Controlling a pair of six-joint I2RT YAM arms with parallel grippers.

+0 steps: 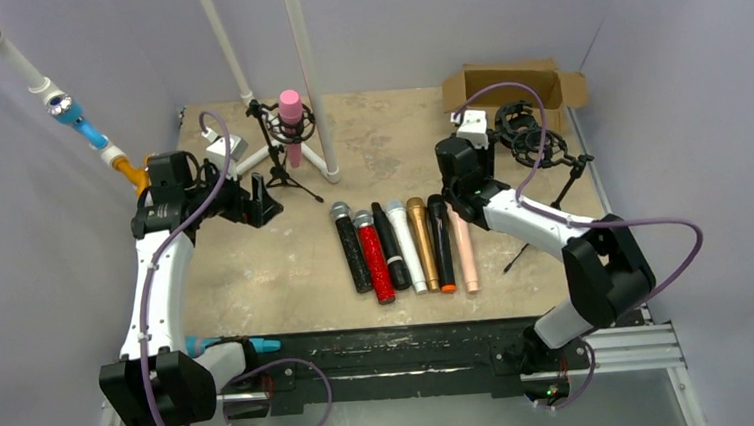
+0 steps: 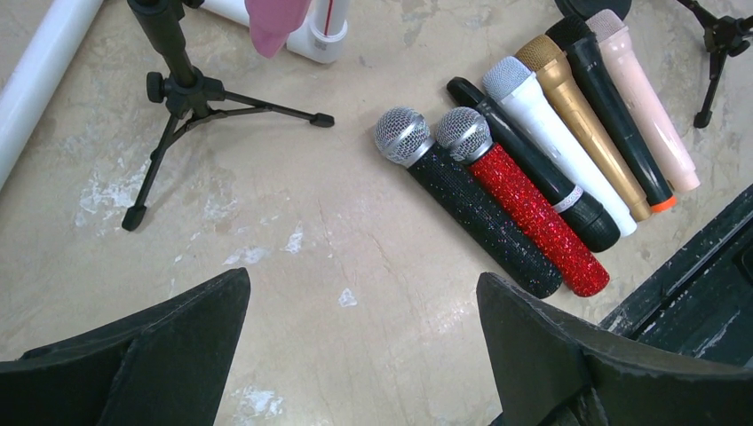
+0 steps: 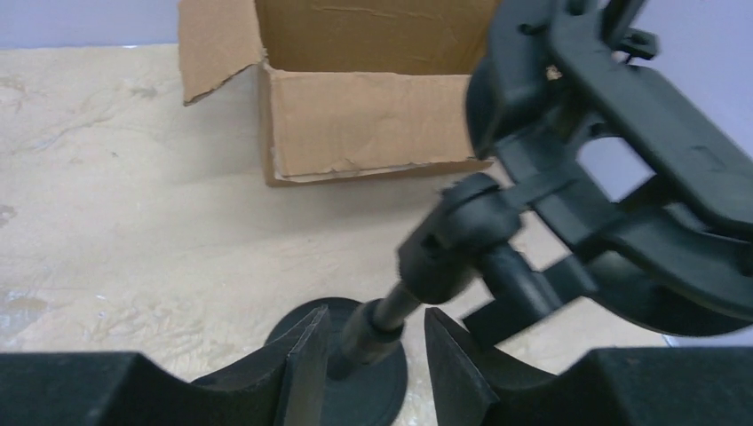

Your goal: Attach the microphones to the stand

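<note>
Left gripper point(image 2: 362, 282) gapes wide and empty near seven microphones point(image 2: 542, 177); right gripper point(image 3: 375, 315), partly open, straddles a stand stem point(image 3: 401, 300).

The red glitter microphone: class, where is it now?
Top view: the red glitter microphone lies second from left in the row, between the black glitter microphone and the slim black microphone.

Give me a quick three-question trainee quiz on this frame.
1. How many mics lie in the row on the table?
2. True or false: the pink mic sits in a stand.
3. The left gripper is: A open, empty; B shut on a mic; C shut on a stand.
Key: 1 seven; 2 true; 3 A.
</note>
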